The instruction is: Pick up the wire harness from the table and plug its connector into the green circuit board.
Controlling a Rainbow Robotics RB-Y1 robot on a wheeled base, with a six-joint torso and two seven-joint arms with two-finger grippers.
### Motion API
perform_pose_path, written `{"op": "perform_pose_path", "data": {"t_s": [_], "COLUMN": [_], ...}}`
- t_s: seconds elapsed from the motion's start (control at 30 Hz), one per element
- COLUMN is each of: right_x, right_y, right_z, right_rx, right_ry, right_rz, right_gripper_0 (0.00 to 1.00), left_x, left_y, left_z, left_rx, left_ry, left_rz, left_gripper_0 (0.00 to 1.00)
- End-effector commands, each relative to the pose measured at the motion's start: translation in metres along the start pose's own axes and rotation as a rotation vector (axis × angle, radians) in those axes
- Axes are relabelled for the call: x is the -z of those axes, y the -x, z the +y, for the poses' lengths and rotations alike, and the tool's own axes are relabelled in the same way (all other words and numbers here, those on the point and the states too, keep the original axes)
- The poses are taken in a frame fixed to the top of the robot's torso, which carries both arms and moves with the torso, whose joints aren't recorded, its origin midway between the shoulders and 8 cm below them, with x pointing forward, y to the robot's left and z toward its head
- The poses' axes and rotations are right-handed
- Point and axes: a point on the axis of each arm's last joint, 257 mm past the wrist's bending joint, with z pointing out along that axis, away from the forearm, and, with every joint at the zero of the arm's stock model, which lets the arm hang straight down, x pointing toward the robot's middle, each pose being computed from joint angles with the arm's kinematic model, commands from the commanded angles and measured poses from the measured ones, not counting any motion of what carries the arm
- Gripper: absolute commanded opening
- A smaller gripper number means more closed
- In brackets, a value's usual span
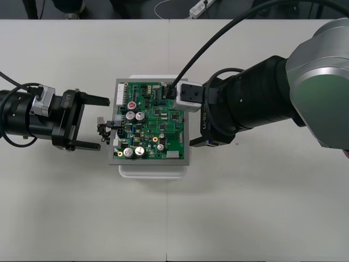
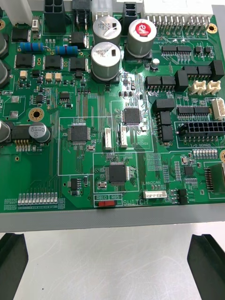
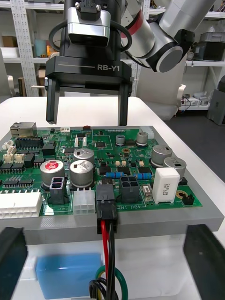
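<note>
You have one green circuit board on one white base, at the middle of the frame on one tabletop. Count one wire harness at the board's left edge. It has one black plug and wires in four colours: red, black, green and yellow. Five large silver capacitors stand on the board, one of them red-topped. You have two grippers, the left gripper and the right gripper, each with two black fingers.

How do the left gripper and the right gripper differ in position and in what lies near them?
The left gripper stands over the table beside the circuit board's left edge; the right gripper hangs at its right edge. The harness plug, seated in the board, lies just ahead of the left gripper, across the board from the right gripper. Both are open and hold nothing.
</note>
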Motion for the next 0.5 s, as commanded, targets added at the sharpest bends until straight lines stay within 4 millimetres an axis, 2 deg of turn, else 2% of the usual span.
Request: {"op": "perform_pose_path", "data": {"t_s": [0.03,0.27,0.5], "right_x": [0.001,0.001,0.002], "right_y": [0.013,0.013,0.012], "right_z": [0.010,0.012,0.009], "right_rx": [0.032,0.034,0.029], "right_ry": [0.012,0.015,0.009], "right_rz": [-0.030,-0.030,-0.029], "right_gripper_0": [1.00,1.00,1.00], "left_x": [0.012,0.023,0.045], "left_y": [0.017,0.019,0.017], "left_z": [0.013,0.015,0.017], "left_rx": [-0.097,-0.083,-0.061], "left_ry": [-0.008,-0.001,0.008], "left_rz": [0.012,0.032,0.097], "left_gripper_0": [1.00,1.00,1.00]}}
